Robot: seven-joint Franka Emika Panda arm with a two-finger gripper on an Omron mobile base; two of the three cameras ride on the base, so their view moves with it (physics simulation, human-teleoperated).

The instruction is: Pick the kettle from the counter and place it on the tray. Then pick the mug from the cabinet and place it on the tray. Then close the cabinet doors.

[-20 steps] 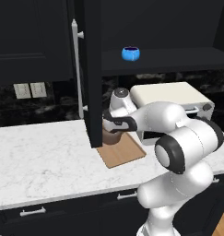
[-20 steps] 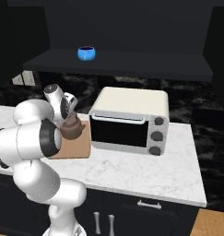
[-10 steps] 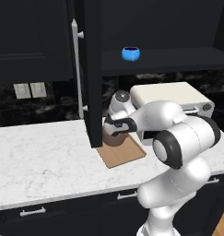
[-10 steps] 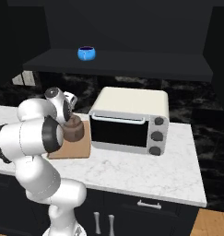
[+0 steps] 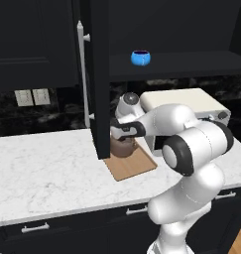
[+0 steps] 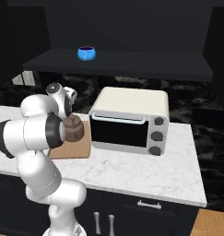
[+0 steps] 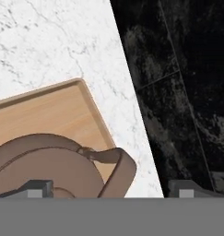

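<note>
The brown kettle [image 5: 123, 147] [image 6: 72, 129] stands on the tan wooden tray [image 5: 135, 167] [image 6: 73, 150] on the white marble counter [image 5: 42, 168]. My gripper [image 7: 111, 189] hovers just over it, open, and the fingers [image 7: 37, 188] stand wide on either side without touching it. In the hand view the kettle [image 7: 49, 161] lies below the fingers near a corner of the tray [image 7: 44, 113]. The blue mug [image 5: 140, 57] [image 6: 86, 52] sits on the dark shelf of the open cabinet [image 6: 132, 64]. One black cabinet door [image 5: 99, 74] hangs open edge-on, partly hiding my hand.
A cream toaster oven [image 5: 184, 104] [image 6: 129, 120] stands right beside the tray. The open door's silver bar handle [image 5: 83, 74] is just left of my hand. A black speckled wall [image 7: 178, 92] runs behind the counter. Black drawers [image 6: 145, 207] sit below.
The jaws have spread a little wider off the kettle and the hand has drawn slightly upward. The kettle has shifted slightly on the tray.
</note>
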